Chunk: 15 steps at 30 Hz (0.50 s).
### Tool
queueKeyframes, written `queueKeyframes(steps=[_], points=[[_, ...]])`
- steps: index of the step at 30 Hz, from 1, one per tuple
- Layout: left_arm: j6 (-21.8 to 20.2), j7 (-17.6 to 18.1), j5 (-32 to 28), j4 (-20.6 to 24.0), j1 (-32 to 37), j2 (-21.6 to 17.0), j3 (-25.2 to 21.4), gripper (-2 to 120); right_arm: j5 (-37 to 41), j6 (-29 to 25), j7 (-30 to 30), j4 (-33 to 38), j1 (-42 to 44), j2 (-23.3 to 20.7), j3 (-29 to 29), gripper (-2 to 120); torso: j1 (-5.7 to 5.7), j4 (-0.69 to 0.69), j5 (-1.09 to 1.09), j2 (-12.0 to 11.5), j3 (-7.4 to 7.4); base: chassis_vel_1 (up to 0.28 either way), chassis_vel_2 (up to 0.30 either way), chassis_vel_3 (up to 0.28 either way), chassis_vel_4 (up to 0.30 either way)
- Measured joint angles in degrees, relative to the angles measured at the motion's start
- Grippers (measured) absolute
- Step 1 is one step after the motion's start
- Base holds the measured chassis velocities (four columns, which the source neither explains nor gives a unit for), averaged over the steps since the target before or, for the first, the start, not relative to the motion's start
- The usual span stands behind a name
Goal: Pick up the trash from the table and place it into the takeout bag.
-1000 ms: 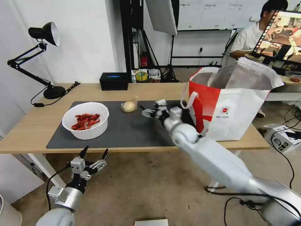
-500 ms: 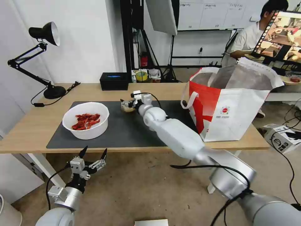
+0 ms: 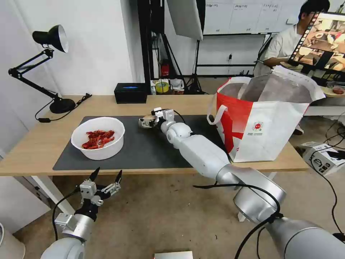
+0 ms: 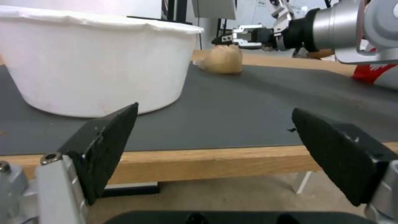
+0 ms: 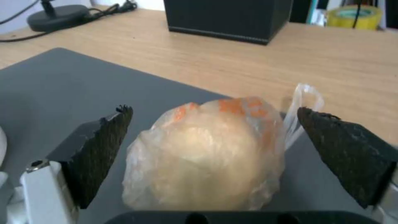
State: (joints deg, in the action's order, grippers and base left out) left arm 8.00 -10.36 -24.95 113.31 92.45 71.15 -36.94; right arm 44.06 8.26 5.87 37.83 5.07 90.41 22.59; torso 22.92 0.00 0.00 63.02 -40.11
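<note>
On the dark mat (image 3: 151,149) of the table (image 3: 36,144) lies a beige lump of trash (image 3: 146,120) (image 5: 207,155) wrapped in clear plastic. My right gripper (image 3: 145,123) (image 5: 213,113) reaches over the mat and stands open, one finger on each side of the lump, not pressing it. The white bowl of red shells (image 3: 98,137) (image 4: 99,62) sits at the mat's left. The takeout bag (image 3: 266,118) stands open at the table's right end. My left gripper (image 3: 104,180) (image 4: 214,110) is held open in front of the table's front edge, holding nothing.
A black box (image 3: 130,92) (image 5: 226,17) stands behind the lump near the table's far edge. A black desk lamp (image 3: 46,72) and its cable occupy the far left corner. A yellow tape roll (image 3: 162,86) lies beyond the table.
My right arm swung left from beside the bag across the mat, and its open fingers now straddle the beige lump. The left arm has stayed put.
</note>
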Motion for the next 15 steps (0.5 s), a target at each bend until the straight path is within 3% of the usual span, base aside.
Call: queueKeyframes(steps=[9, 15], points=[[0.06, -0.02, -0.02, 0.53, 0.13, -0.11, -0.16, 100, -3.15, -3.1, 8.59, -4.81, -1.72, -0.09, 1.29, 100, 0.0, 0.0, 0.0, 0.0, 0.0, 0.0, 0.0, 0.0, 0.0], [0.08, -0.02, -0.03, 0.63, 0.17, 0.03, -0.11, 100, -4.05, -3.54, 9.56, -5.0, -2.65, -0.06, 3.36, 100, 0.0, 0.0, 0.0, 0.0, 0.0, 0.0, 0.0, 0.0, 0.0]])
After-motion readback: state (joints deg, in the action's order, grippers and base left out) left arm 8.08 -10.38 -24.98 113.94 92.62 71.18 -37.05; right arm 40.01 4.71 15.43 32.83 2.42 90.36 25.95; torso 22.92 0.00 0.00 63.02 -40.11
